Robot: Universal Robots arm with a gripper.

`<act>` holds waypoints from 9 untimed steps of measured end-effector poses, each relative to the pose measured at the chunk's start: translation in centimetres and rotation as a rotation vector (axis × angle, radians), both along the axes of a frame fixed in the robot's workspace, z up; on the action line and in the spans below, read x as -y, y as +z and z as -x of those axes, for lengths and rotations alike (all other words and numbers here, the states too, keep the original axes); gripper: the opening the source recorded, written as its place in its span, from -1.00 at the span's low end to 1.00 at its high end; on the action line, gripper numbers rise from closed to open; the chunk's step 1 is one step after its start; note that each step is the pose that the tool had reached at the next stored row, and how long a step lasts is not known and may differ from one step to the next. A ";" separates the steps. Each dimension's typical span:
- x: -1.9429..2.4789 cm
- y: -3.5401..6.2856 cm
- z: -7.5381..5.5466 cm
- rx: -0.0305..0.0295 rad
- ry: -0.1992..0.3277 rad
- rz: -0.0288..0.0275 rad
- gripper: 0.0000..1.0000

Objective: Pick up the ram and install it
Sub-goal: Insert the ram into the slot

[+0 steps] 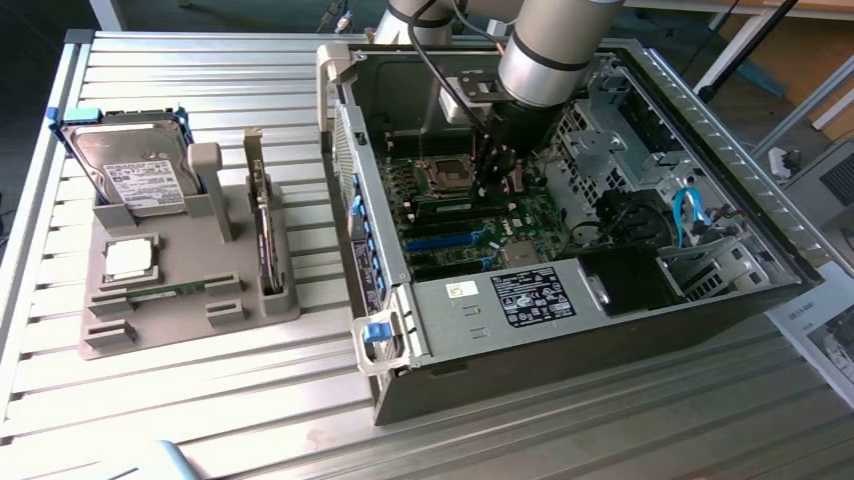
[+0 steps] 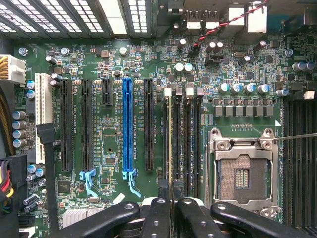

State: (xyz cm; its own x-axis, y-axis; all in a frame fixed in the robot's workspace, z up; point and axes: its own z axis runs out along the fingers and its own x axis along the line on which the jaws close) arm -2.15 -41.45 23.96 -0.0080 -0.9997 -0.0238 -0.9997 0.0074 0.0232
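Our gripper [image 2: 172, 214] is clenched on the ram [image 2: 170, 148]. We see the stick edge-on, lined up with the outermost of the memory slots [image 2: 186, 144], between the processor socket [image 2: 242, 173] and the black card slot [image 2: 148, 129], toward the middle of the motherboard [image 2: 114, 74]. To seat it well, we judge the stick should be upright, its ends square to the latches, and the push straight and even.

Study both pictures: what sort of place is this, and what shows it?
Probably a robotics lab bench for computer assembly: a robot arm reaches into an open PC case on a slatted metal table, beside a fixture holding a hard drive.
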 end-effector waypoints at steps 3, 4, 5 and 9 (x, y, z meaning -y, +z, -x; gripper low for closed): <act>0.00 -0.06 0.0 0.0000 0.000 0.0001 -0.76; 0.00 -0.07 0.0 0.0000 0.000 0.0000 -0.76; -0.02 -0.07 0.0 0.0000 0.000 0.0000 -0.76; -0.02 0.00 0.0 0.0000 0.000 0.0000 -0.76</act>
